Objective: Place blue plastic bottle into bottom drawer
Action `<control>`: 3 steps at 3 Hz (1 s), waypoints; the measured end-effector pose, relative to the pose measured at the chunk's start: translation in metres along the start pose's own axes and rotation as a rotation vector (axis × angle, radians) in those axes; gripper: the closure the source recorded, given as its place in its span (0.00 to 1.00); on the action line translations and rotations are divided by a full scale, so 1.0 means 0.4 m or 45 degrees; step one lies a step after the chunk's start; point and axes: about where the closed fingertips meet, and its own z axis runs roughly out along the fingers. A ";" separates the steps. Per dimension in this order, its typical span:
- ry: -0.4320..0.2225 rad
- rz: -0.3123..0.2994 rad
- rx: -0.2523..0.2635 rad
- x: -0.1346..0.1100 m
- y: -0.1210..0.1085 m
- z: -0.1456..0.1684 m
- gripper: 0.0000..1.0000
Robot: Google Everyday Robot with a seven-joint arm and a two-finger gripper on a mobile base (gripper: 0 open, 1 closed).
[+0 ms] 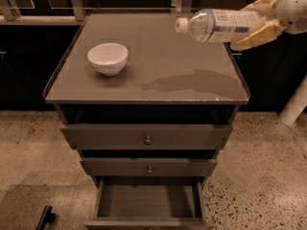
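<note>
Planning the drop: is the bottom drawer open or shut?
Open: the bottom drawer is pulled out, its bare floor showing. The gripper holds the bottle high at upper right.

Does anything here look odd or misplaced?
Only the blue plastic bottle, held sideways in mid-air by the hand above the right rear corner of the cabinet top. The bottom drawer stands open; nothing spilled.

The clear blue plastic bottle [218,25] looks glossy in the matt cream gripper [252,24] at upper right (fingers [261,33] clasping it); the grey-brown surface [158,51] is smooth, faintly shiny.
</note>
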 end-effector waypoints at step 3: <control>0.012 0.079 -0.044 0.059 0.175 -0.002 1.00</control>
